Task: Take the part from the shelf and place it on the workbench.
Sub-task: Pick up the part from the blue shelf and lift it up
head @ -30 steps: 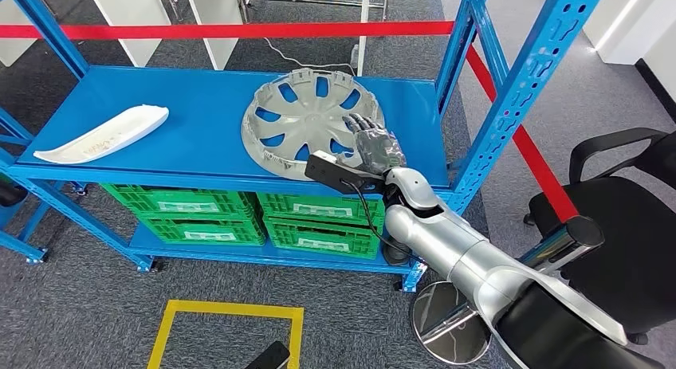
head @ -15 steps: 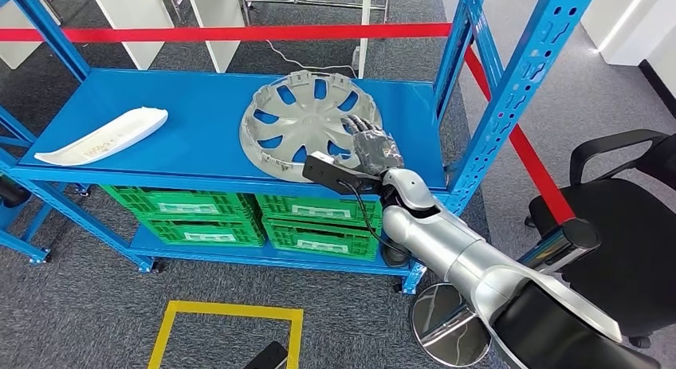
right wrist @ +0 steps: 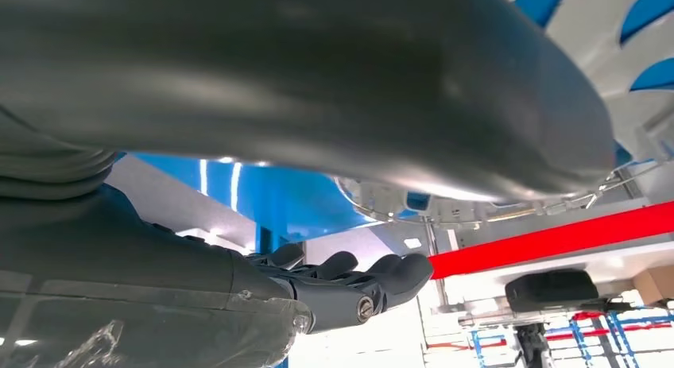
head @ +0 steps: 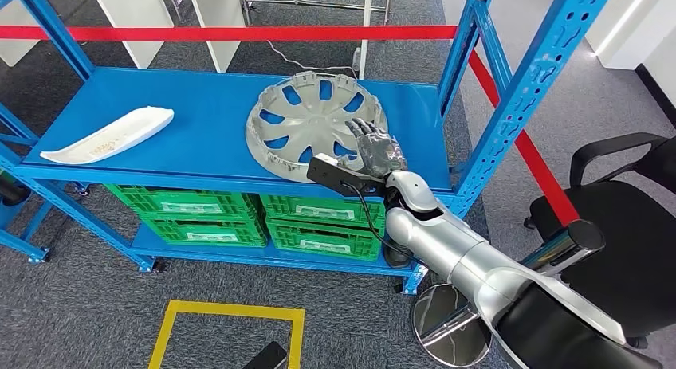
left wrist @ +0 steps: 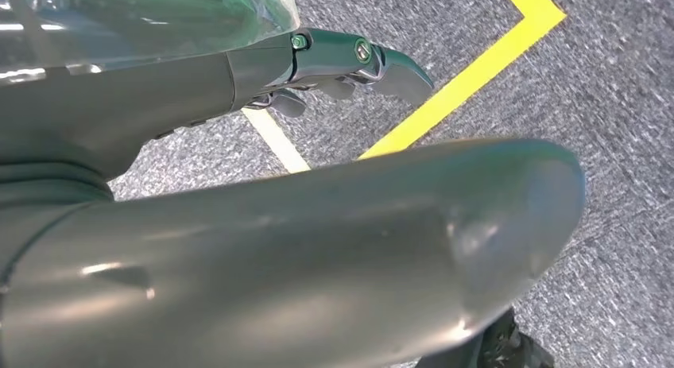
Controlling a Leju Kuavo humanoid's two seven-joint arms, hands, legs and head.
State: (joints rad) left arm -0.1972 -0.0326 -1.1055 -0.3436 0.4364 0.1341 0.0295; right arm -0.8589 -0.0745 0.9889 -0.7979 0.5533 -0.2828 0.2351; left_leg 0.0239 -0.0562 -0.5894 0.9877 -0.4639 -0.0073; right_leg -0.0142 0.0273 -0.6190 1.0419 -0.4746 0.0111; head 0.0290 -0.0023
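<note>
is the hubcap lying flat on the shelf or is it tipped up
Lying flat. The hubcap rests on the blue shelf, with the right hand over its near right rim.

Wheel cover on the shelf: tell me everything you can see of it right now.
The wheel cover is a round, silver-grey disc, plastic by its look, with spokes and openings that show the blue shelf through them. It sits on the upper shelf board toward its right end, lying flat, its near edge by the shelf front. The right hand lies on its near right rim, fingers over the face.
</note>
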